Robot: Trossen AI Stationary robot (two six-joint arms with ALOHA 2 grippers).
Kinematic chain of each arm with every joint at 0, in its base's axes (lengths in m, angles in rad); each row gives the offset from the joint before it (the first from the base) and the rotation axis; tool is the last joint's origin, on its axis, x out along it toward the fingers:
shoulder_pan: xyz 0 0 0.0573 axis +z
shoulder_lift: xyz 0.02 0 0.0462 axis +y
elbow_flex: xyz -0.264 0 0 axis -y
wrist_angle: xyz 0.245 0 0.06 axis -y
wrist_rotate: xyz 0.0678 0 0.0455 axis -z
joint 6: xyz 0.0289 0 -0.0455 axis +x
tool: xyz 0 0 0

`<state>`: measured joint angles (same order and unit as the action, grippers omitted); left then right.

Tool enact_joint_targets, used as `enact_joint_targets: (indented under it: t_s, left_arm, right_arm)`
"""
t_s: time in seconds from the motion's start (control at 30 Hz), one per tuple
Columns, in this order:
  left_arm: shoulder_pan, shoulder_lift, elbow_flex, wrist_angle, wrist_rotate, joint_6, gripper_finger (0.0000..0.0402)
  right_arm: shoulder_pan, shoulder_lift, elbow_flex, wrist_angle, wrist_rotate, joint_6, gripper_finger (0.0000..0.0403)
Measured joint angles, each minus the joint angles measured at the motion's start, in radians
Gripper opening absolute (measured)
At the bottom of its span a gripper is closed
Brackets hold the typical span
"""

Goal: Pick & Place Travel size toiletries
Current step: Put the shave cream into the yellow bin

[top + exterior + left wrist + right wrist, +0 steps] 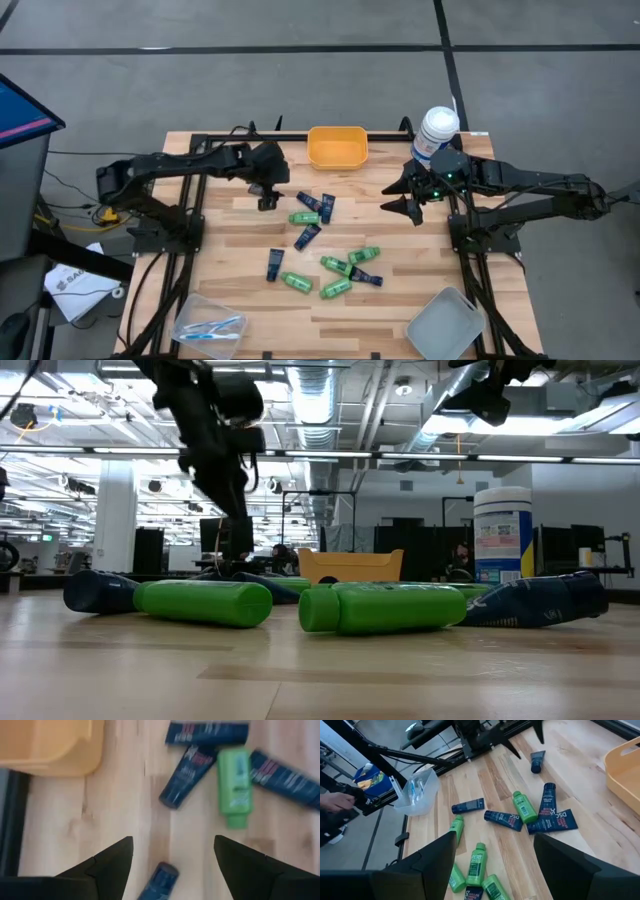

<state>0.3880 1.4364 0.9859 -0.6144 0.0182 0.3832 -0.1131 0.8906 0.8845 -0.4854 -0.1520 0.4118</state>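
We judge the task barely begun: nearly all the travel size toiletries lie loose on the tabletop (250, 310), and only the toothbrushes (212, 327) sit in a clear bin (183, 318) at the near left corner. A second clear bin (445, 325) at the near right corner and the yellow bin (337, 146) at the far edge hold nothing that we can see.

Our left tool (266, 190) hangs above the wood with its fingers spread and nothing between them. Just ahead of it lie three navy tubes (316, 205) and a green bottle (304, 217); its wrist view shows a further navy tube (159, 881) almost under the gap of its fingers (105, 865). Our right tool (410, 205) also stands spread and empty, beside the large white canister (436, 130), with the scatter lying off toward the left tool and nearer the front edge.

Farther toward the front edge lie more green bottles (336, 265) and two more navy tubes (275, 264), some touching, some apart. That leaves about five bottles and some six tubes to move.

The bottles are bright green, rounded, lying on their sides, so we expect them to roll if nudged. The tubes are flat, dark navy with white and red print, and should stay put.
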Motion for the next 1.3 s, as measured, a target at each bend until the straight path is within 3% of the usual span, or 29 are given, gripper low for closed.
enact_joint_targets:
  t_s: [0.27,0.87,1.3]
  left_arm:
    - [0.04,0.112,0.0,0.002,0.039,0.134,0.0271]
    - [0.101,0.218,-0.002,0.002,0.067,0.186,0.0269]
    - [0.102,0.221,-0.134,0.051,0.065,0.196,0.0269]
  right_arm:
    - [0.0,0.0,0.0,0.0,0.0,0.0,0.0258]
    - [0.0,0.0,0.0,0.0,0.0,0.0,0.0258]
    - [0.0,0.0,0.0,-0.001,0.0,0.008,0.0258]
